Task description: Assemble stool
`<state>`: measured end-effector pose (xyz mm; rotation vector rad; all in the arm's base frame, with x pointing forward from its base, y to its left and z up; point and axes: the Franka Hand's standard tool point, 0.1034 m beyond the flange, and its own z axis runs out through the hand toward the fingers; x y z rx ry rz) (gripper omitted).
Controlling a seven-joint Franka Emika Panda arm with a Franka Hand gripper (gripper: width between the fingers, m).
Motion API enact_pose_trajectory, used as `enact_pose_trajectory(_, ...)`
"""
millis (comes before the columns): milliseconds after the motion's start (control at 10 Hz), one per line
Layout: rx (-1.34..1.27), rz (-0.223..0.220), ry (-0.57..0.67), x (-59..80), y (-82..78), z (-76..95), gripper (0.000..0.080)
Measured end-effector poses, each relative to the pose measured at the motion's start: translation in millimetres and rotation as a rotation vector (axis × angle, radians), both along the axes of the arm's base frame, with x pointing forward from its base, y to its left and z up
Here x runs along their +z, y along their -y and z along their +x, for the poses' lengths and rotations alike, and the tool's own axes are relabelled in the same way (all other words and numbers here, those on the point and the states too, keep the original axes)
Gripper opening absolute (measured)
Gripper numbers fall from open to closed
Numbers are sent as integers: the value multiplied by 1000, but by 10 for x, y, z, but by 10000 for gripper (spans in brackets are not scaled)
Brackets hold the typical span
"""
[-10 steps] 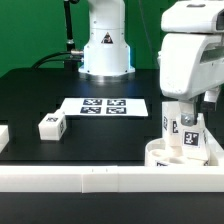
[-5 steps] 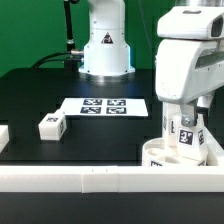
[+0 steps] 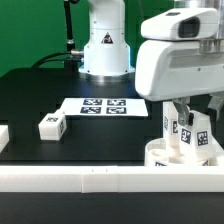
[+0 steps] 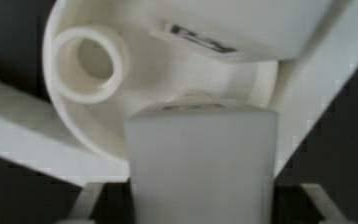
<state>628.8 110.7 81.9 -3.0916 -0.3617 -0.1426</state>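
The white round seat disc (image 3: 160,155) lies at the exterior view's right, behind the front rail. Two white tagged legs stand upright on it: one (image 3: 172,125) on the left, one (image 3: 201,137) under my hand. My gripper (image 3: 197,128) is down over the right leg. In the wrist view the gripper (image 4: 202,205) is shut on this leg (image 4: 202,150), which fills the space between the fingers. Past it lie the seat (image 4: 149,95) with its hollow centre and the other leg (image 4: 229,40). A third leg (image 3: 51,125) lies loose on the table at the left.
The marker board (image 3: 103,105) lies flat in the middle of the black table. A long white rail (image 3: 90,178) runs along the front edge. A white part (image 3: 3,135) shows at the far left edge. The robot base (image 3: 105,45) stands at the back.
My hand has turned about its axis over the seat and now shows wider and further to the exterior view's left. The loose leg and the marker board have not moved.
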Motion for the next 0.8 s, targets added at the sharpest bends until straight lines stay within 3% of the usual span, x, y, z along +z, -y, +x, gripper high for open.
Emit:
enact_pose_trajectory(200, -331, 58, 14, -8, -14, 14, 334)
enact_pose_trajectory(800, -884, 121, -18, -4, -11, 15, 334)
